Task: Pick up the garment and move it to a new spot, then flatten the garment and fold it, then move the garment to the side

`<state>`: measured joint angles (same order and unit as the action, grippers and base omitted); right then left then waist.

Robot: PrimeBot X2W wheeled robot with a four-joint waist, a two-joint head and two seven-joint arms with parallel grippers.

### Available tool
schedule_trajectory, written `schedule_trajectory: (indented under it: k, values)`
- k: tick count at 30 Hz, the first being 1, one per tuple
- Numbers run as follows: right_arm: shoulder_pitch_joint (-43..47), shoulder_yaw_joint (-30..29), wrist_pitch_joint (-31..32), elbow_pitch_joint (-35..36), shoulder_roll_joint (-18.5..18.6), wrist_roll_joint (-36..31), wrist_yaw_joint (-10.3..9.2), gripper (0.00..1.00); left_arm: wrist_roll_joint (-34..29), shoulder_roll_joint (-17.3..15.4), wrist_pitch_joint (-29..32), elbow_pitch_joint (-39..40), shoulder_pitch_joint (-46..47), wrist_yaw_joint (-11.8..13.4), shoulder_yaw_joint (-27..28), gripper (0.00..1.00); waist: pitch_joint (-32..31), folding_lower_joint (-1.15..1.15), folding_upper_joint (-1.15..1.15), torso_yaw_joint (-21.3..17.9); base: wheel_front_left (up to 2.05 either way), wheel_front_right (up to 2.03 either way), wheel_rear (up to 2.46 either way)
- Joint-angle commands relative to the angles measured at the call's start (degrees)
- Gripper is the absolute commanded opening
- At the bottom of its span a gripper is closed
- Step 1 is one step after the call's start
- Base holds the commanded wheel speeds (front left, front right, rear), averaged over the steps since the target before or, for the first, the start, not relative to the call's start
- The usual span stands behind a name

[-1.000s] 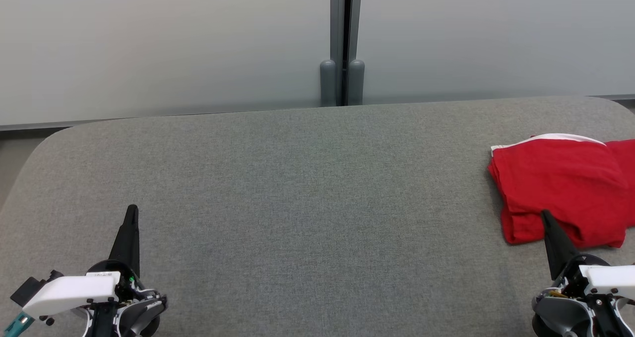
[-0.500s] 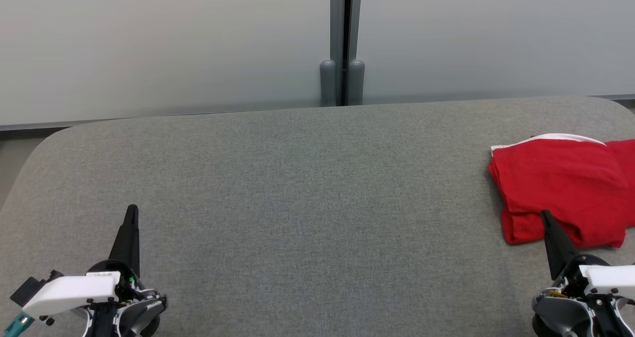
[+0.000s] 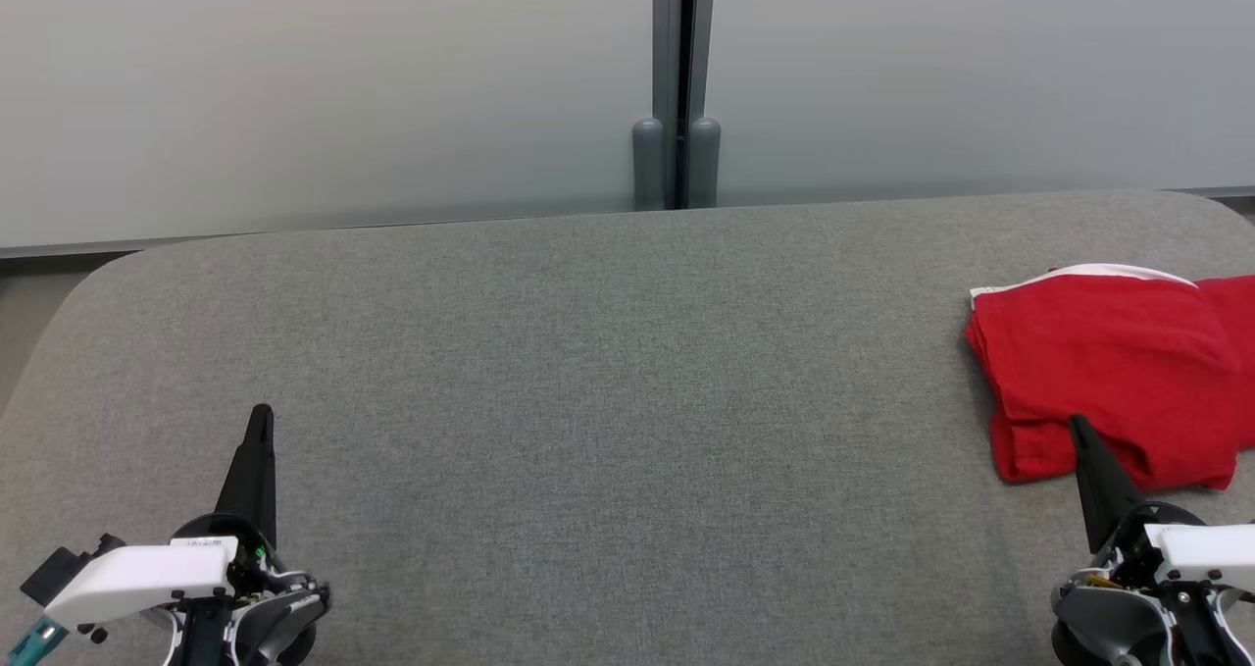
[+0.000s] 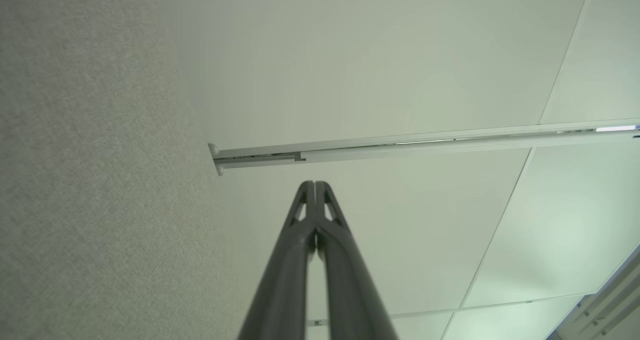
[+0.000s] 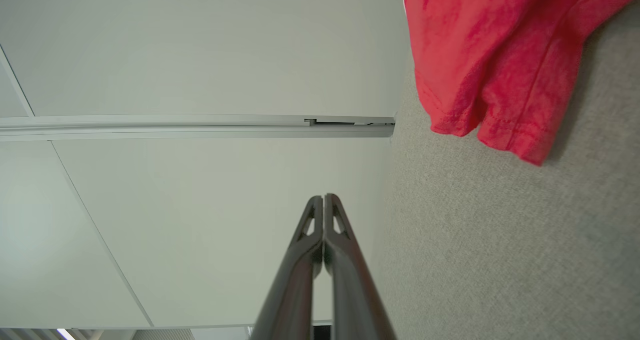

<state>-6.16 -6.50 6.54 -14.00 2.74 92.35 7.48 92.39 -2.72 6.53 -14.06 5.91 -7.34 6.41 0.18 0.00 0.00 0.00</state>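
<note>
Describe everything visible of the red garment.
The red garment is soft cloth with a white band along its far edge and stitched hems, loosely folded and rumpled. It lies on the grey fabric surface at the robot's right, cut off by the head view's edge. The shut right tool points beside its near edge, not gripping it.

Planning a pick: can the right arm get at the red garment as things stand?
Probably yes: the red garment lies close to the right gripper, with nothing between them.

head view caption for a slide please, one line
Red garment lies at the right end of the grey surface; left gripper and right gripper both shut, holding nothing.
</note>
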Motion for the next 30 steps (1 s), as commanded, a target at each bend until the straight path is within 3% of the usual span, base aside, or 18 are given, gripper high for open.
schedule_trajectory:
  k: [1, 30]
  values:
    - [-0.28, -0.1, 0.19, -0.07, 0.24, 0.13, 0.02, 0.0, 0.08, -0.31, 0.18, -0.04, 0.82, -0.35, 0.23, 0.0, 0.0, 0.0, 0.0, 0.0, 0.0, 0.0, 0.0]
    - [-0.28, -0.09, 0.19, -0.06, 0.24, 0.14, 0.02, 0.0, 0.08, -0.31, 0.18, -0.03, 0.82, -0.35, 0.23, 0.0, 0.0, 0.0, 0.0, 0.0, 0.0, 0.0, 0.0]
